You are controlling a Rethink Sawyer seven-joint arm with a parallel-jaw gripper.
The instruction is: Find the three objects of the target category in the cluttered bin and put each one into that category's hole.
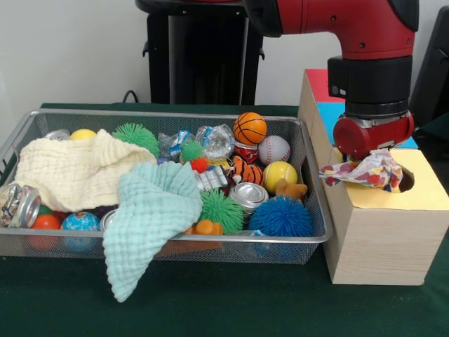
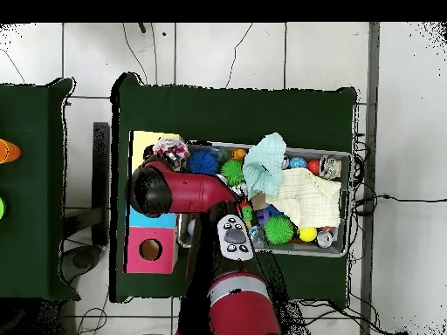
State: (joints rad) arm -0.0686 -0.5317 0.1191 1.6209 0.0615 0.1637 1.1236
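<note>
Green-covered table (image 1: 210, 302) | wire-mesh bin (image 1: 312, 175) is filled with clutter | knotted fabric bundle (image 1: 365, 170) is held by gripper (image 1: 370, 151) over yellow hole (image 1: 405, 180), at the bin's 3 o'clock.

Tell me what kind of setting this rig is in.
Likely a robotics lab test cell: a green-covered table on a tiled floor, loose cables around it, and the arm working over a wire bin and wooden sorting boxes.
</note>
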